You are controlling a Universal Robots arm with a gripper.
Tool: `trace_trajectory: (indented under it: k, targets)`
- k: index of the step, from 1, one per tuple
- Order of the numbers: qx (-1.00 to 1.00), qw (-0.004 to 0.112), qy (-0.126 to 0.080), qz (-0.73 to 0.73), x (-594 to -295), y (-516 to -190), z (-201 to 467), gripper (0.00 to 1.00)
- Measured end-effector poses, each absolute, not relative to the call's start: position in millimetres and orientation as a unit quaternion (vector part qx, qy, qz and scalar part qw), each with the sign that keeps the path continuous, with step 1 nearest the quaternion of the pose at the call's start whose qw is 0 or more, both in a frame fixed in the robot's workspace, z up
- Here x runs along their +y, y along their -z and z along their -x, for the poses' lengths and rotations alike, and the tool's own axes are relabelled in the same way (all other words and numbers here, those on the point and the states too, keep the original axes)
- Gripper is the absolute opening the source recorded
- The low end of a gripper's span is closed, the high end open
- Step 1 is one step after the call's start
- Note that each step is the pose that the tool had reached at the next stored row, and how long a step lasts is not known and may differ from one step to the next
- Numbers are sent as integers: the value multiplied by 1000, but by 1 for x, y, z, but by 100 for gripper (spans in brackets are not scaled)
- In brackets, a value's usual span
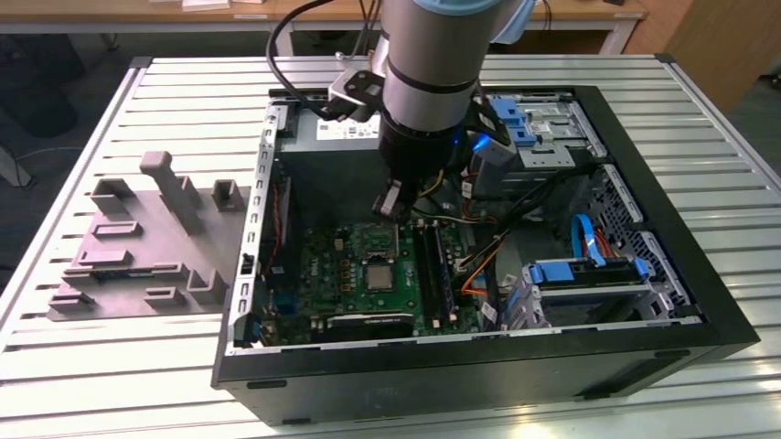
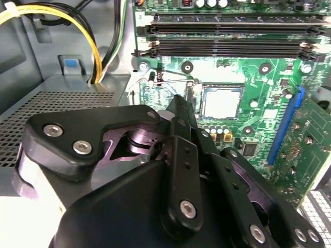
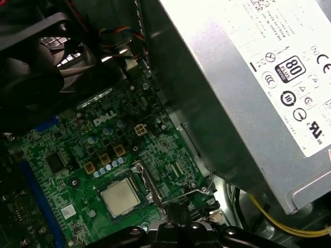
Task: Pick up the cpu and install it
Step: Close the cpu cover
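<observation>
A: Small square silvery-topped cpu, flat in the socket on the green motherboard, seen in both wrist views.
B: Black gripper just above, beside the socket, holding nothing. Fingers together or apart? Together.

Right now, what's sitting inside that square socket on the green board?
The cpu, silvery top up, lies in the socket on the motherboard. Whatever is beneath it is covered. The gripper hangs just beside it.
</observation>
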State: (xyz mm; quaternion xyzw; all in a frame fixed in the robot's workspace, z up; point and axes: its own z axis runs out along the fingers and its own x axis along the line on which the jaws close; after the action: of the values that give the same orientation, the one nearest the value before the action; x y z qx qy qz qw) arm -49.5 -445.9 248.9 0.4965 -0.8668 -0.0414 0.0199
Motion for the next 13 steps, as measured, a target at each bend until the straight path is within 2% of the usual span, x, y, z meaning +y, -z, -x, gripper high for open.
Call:
trace_trajectory:
  k: [7,13]
  targets:
    - [-867,31,21,-497,-446,-249,50,11]
    - [-867,50,-11,-496,-446,-249,51,11]
